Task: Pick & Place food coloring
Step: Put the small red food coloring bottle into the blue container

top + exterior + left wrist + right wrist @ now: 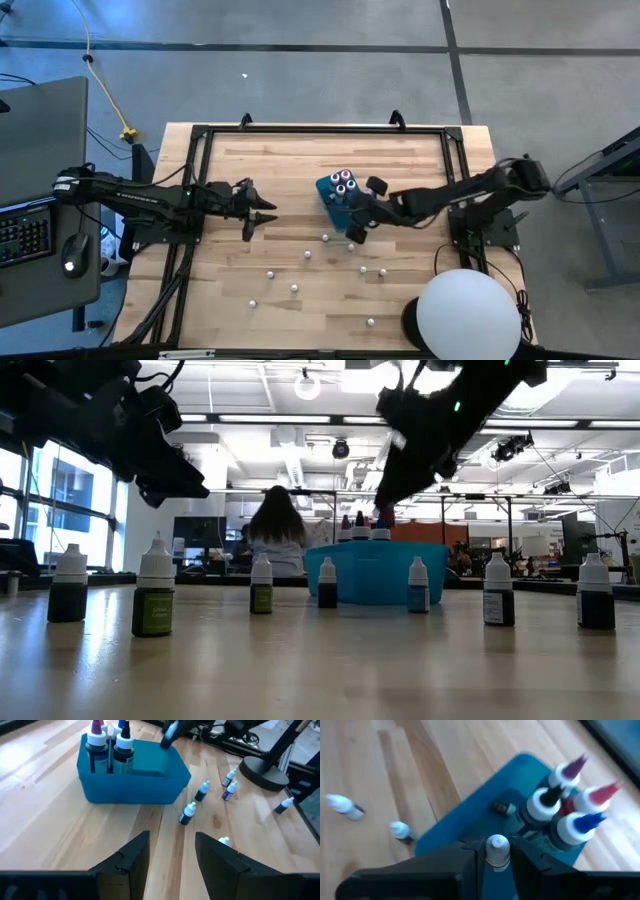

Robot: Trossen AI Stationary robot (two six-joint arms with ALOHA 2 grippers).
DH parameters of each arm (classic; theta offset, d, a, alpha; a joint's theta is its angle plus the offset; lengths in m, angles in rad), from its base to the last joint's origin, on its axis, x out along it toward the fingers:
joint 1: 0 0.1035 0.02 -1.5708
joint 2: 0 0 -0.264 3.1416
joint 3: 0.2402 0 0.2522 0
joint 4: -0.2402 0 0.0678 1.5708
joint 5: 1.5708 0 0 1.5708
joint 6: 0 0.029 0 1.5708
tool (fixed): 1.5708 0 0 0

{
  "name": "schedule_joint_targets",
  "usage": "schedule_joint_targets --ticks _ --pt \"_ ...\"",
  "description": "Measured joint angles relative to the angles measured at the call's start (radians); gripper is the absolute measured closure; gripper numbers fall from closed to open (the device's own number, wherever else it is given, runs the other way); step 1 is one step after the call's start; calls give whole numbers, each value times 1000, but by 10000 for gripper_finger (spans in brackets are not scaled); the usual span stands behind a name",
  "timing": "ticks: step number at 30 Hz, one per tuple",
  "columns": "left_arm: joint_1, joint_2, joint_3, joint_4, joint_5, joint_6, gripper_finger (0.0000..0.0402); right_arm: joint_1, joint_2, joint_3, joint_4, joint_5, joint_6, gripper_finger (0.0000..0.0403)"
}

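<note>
My right fingers [492, 857] are clenched on one small white-capped food coloring bottle [496, 851], carried above the near edge of the blue box [331, 191] in the middle of the tabletop [240, 170]. Four taller bottles [565, 800] already stand together in the box's far corner, capped purple, red, blue and dark. To do this well, I'd bring the bottle over the open part of the box — clear of those four caps — and lower it upright before letting go, so it neither tips nor knocks a neighbour. My left fingers [170, 857] stand apart, grasping nothing, waiting to the left of the box. The loose bottles [300, 272] stand scattered on the near half of the tabletop — one [188, 813] just beside the box.
</note>
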Motion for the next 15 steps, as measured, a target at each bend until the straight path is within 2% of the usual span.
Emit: schedule_joint_targets --ticks 4,10,15 --pt "0 0 0 -6 -13 -20 247 -48 53 -37 65 -62 1 333" --pt "0 30 0 -6 -70 4 247 -92 71 -54 76 -84 48 326" --pt "0 111 1 58 -55 14 247 -106 69 -54 72 -116 46 300"
